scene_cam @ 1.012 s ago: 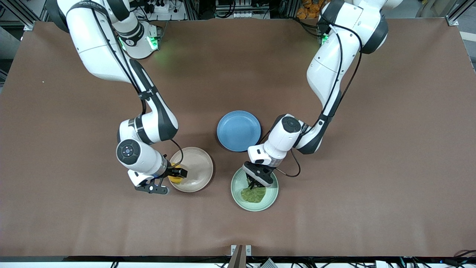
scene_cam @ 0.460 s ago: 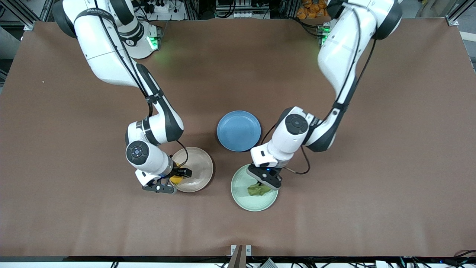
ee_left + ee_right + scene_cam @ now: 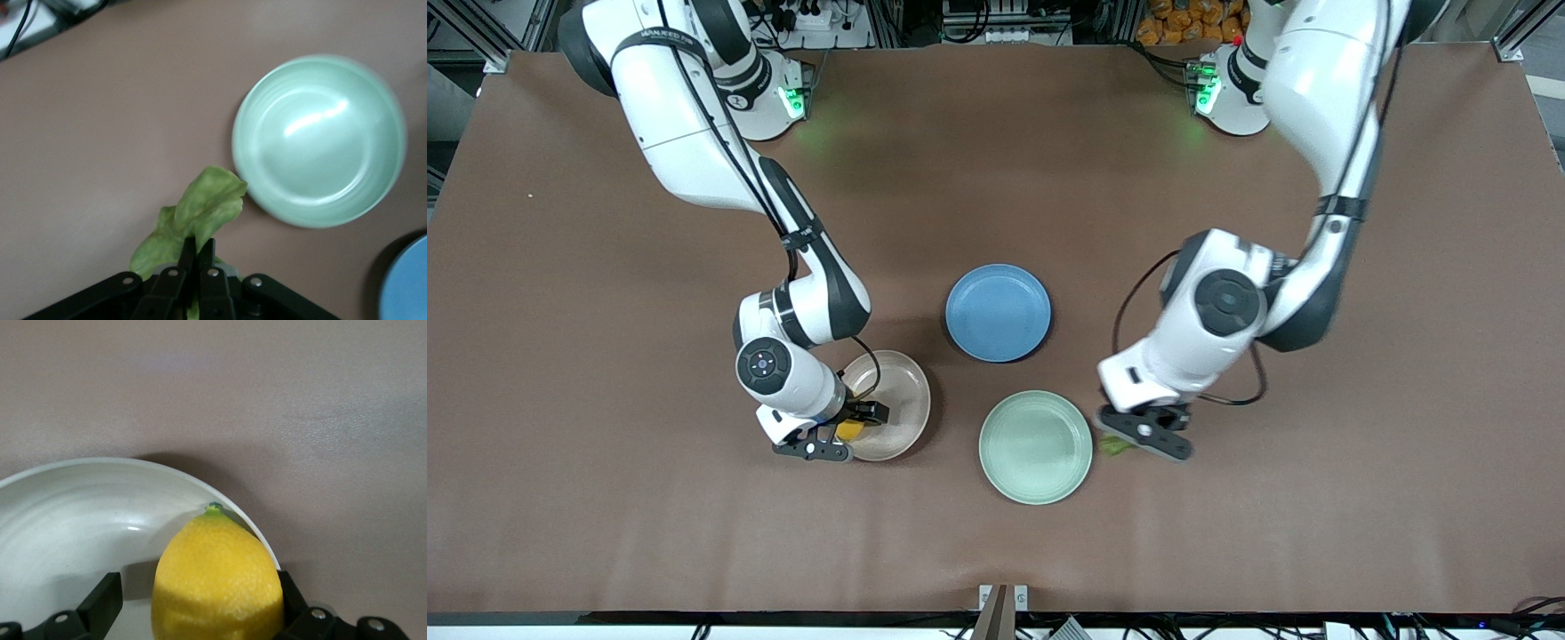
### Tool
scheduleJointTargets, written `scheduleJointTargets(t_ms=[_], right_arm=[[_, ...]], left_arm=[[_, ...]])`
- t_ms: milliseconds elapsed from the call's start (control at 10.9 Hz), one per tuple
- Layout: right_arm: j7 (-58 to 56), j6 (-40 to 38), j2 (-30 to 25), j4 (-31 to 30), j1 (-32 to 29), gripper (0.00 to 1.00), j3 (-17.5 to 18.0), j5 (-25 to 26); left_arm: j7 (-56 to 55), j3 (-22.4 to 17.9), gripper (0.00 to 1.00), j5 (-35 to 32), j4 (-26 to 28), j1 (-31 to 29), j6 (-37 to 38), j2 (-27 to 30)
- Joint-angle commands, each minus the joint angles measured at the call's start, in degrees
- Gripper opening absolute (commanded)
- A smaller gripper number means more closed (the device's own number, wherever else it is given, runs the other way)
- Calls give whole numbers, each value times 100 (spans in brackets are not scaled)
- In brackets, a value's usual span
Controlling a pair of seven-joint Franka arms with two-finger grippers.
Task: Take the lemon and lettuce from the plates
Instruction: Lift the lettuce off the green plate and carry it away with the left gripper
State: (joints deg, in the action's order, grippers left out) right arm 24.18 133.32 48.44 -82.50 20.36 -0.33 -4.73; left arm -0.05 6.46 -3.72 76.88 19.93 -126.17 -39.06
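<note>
While the wrinkly green lettuce leaf (image 3: 197, 212) hangs pinched by a thin edge between the left gripper's (image 3: 1138, 442) pressed-together fingers, over bare surface beside the pale mint round plate (image 3: 1036, 447), slip is the main risk: floppy leaf, small bite, any quick swing could shake it loose.

Small yellow oval lemon (image 3: 217, 580) sits at the rim of the pale beige round plate (image 3: 891, 404), toward the right arm's end of the surface, and the right gripper (image 3: 845, 431) has its fingers (image 3: 100, 605) around it. Risk here: smooth round skin, so the lemon could squirt out; the rim is close under it, so a low drag sideways could catch the plate and shove it.

Round blue plate (image 3: 998, 312) sits near the middle of the surface, clear of both grippers. Nothing blocks a straight lift for either arm.
</note>
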Motion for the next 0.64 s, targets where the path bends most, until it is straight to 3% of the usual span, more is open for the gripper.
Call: scheduleJointTargets(t_ms=[0,92,368,552], right_arm=[[96,19,148,164,64,100,-28,78],[87,19,148,173,64,97,-28,87],[70,-7,148,164,47,60,-20,332],[43,-42,148,173,38,43,-20,342]], left_arm=[[646,48,0,12,458,-760,522,250],[638,40,0,3,546,-919,575,233],[603,13,0,-67,652,-1315,690,48],[533,-22,0,-93,723,-1526,699,-100]])
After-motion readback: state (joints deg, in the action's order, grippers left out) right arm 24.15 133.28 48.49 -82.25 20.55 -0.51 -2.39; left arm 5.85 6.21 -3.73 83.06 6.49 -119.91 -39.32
